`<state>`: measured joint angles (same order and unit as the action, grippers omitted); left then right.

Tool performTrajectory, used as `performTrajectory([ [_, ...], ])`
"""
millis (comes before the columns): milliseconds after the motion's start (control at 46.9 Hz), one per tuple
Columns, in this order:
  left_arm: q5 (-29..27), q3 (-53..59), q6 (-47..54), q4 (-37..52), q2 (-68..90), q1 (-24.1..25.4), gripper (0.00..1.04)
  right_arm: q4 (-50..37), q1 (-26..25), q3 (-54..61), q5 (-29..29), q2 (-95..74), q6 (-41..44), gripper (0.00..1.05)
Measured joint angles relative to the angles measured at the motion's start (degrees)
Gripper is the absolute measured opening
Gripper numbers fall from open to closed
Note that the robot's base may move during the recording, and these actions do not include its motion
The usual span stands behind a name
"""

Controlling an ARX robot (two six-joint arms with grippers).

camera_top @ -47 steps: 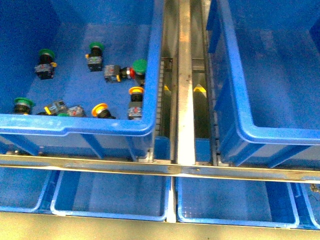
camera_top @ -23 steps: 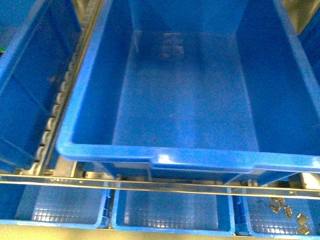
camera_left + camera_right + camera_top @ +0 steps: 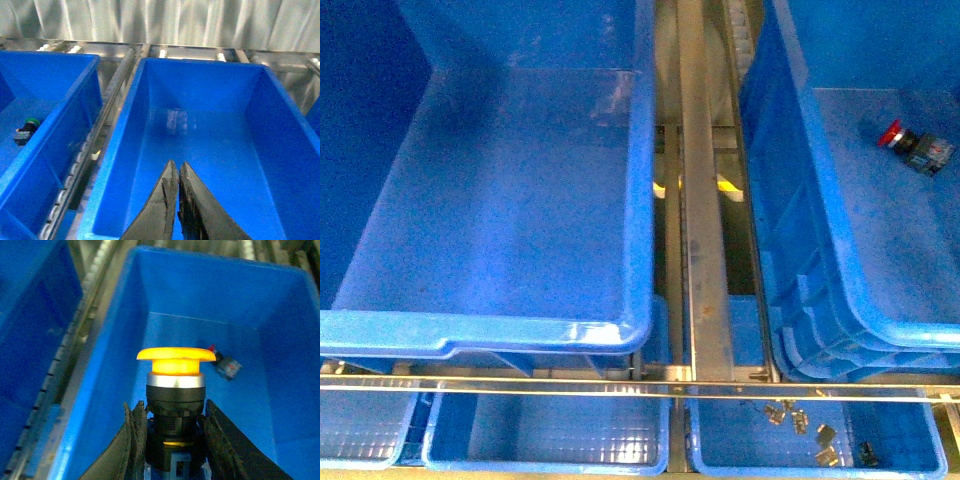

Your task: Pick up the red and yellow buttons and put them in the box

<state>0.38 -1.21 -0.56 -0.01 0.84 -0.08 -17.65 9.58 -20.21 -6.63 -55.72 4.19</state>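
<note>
- Above the box (image 3: 150, 295), my right gripper (image 3: 172, 440) is clamping a yellow button (image 3: 176, 385) upright by its black body.
- Down on that box's floor, a red button (image 3: 917, 146) is lying beyond the yellow one.
- My left gripper (image 3: 174, 200) is hovering, pressed together and empty, over a neighbouring bin (image 3: 280, 130).

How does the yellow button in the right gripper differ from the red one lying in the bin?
The yellow button has a yellow-orange cap; the red button has a red one. The yellow button stands upright, held between the right gripper fingers above the bin; the red button lies tipped on the bin floor, free. Both look like mushroom-cap push-buttons on dark bodies.
</note>
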Motion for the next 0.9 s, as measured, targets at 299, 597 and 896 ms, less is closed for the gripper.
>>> performTrajectory([
  [299,-0.4,0.0,0.0,0.0,0.0,0.0,0.03,-0.7,0.2,0.2,1.2,-1.2,-0.1,0.25],
  [597,-0.4,0.0,0.0,0.0,0.0,0.0,0.03,-1.8,0.2,0.3,1.3,-2.8,-0.1,0.25],
  [896,-0.4,0.0,0.0,0.0,0.0,0.0,0.03,-6.4,-2.4,0.2,3.7,-7.6,0.7,0.25],
])
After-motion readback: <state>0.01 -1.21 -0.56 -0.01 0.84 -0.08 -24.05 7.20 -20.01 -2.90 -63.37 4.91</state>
